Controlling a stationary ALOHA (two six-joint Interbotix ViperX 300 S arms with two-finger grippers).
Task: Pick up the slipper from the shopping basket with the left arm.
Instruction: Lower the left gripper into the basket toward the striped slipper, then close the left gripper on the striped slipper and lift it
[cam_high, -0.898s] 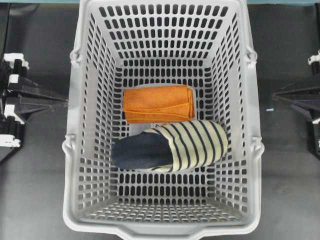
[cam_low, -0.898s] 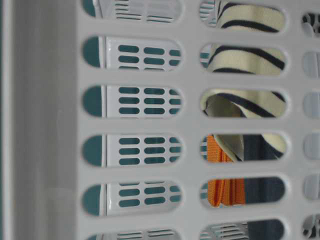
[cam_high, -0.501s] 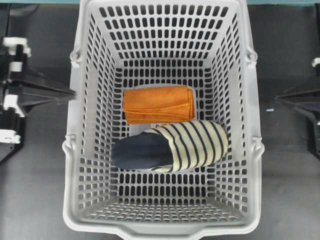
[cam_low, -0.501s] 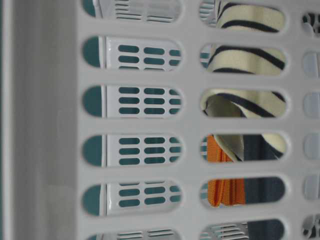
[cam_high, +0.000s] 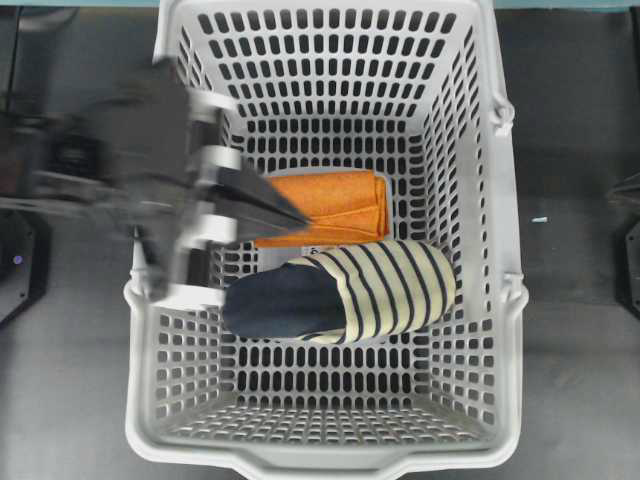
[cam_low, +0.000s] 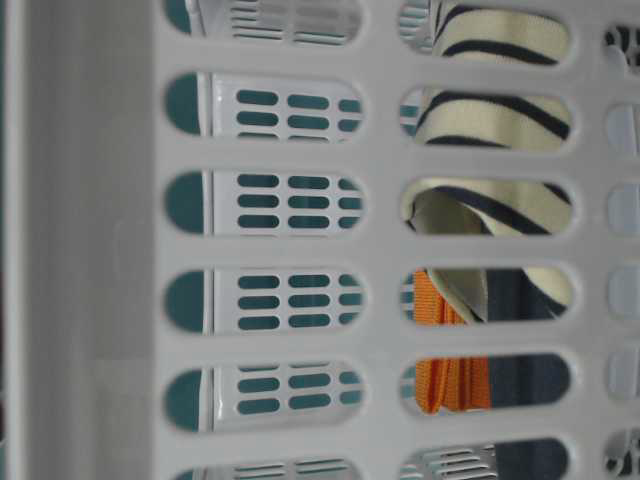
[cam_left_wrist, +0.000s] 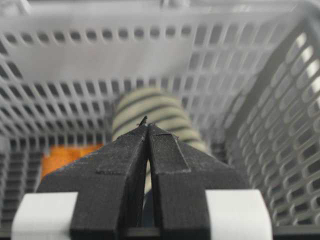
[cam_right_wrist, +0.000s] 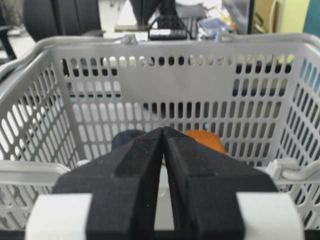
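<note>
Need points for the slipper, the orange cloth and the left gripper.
slipper (cam_high: 385, 285), overhead view, on the striped cream upper.
orange cloth (cam_high: 345, 198), overhead view, on the folded top face.
left gripper (cam_left_wrist: 147, 131), left wrist view, at the closed tips of its fingers.

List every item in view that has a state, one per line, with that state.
left pincer: shut, empty, over the basket above the orange cloth's left end.
right pincer: shut, empty, outside the basket.
slipper: lying flat on the basket floor, toe to the right in the overhead view, not gripped.
orange cloth: folded, flat, next to the slipper.
shopping basket: upright on the table.
</note>
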